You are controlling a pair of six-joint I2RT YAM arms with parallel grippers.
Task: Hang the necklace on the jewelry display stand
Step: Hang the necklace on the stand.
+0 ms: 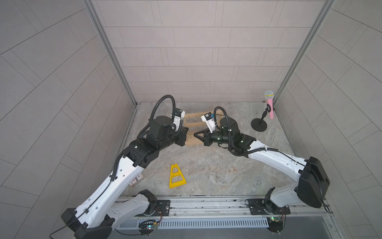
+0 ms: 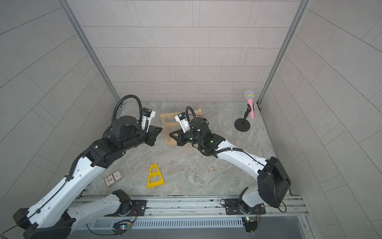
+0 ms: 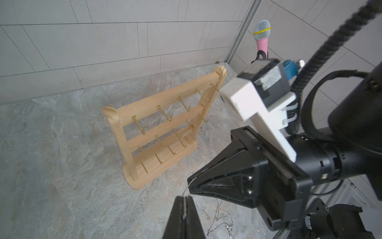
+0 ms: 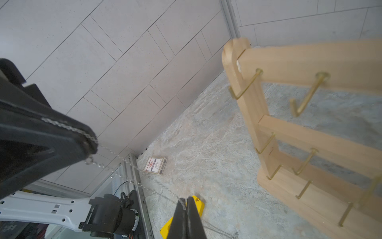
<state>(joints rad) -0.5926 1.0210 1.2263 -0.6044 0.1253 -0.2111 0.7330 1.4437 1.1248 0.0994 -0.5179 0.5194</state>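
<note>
The necklace (image 4: 72,129), a fine silver chain, is being held clear of the table on the hook side of the jewelry display stand (image 3: 144,105), near the stand's upright on the left arm's side. One point of the chain is being pinched by the closed left gripper (image 3: 184,200) and another by the closed right gripper (image 4: 186,202). A short span is being stretched between the two tips.

Judged: the span is lying roughly along the stand's bars, with the brass hooks (image 4: 309,93) pointing out toward it. The right tip is being read as the nearer, since it overlaps the stand's outline in both top views.

The stand is being carried upright by a grey stone-patterned tabletop (image 1: 206,157) enclosed by pale tiled walls (image 1: 196,51). A yellow triangular frame (image 1: 176,175), loose chains (image 1: 215,172) and a printed box (image 2: 113,178) are lying well in front of the stand. A microphone stand (image 1: 259,124) is well apart on the right arm's side.
</note>
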